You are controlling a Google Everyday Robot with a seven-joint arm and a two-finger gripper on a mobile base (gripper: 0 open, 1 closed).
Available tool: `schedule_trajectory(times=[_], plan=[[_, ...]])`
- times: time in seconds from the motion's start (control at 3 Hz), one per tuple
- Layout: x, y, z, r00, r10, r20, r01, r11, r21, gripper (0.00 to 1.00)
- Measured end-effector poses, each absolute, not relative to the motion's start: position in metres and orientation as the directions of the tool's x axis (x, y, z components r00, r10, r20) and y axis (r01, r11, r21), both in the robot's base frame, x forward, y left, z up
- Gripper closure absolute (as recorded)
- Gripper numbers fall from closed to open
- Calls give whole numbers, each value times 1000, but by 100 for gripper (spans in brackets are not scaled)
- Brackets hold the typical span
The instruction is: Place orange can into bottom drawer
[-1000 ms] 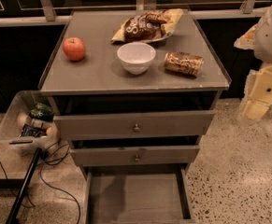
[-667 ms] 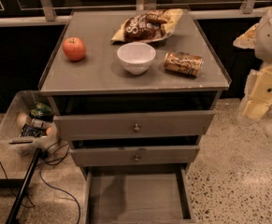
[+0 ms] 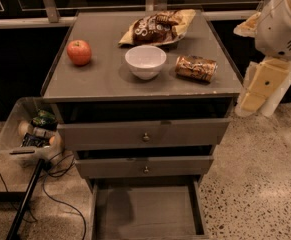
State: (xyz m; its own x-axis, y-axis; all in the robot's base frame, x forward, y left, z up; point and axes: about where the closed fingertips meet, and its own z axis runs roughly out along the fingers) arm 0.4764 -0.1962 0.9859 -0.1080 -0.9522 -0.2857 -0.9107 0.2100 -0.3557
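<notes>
On the counter (image 3: 105,79) the orange can (image 3: 195,67) is laid sideways near the right edge; gripper (image 3: 259,89) is parked beyond that edge, open. The can should be grasped across its middle

orange can (image 3: 195,68) sideways on cabinet top (image 3: 100,79); bottom drawer (image 3: 147,211) open; gripper (image 3: 257,86) far right.

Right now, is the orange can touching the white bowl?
Apart: the camera view shows bare tabletop between the orange can and the white bowl. The end effector hangs off to the tabletop's right.
</notes>
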Motion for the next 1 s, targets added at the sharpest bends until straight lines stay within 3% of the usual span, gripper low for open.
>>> schedule_trajectory(times=[1.0], plan=[[553,-191,943,-267,-867,-420,-887,392,-245,0]])
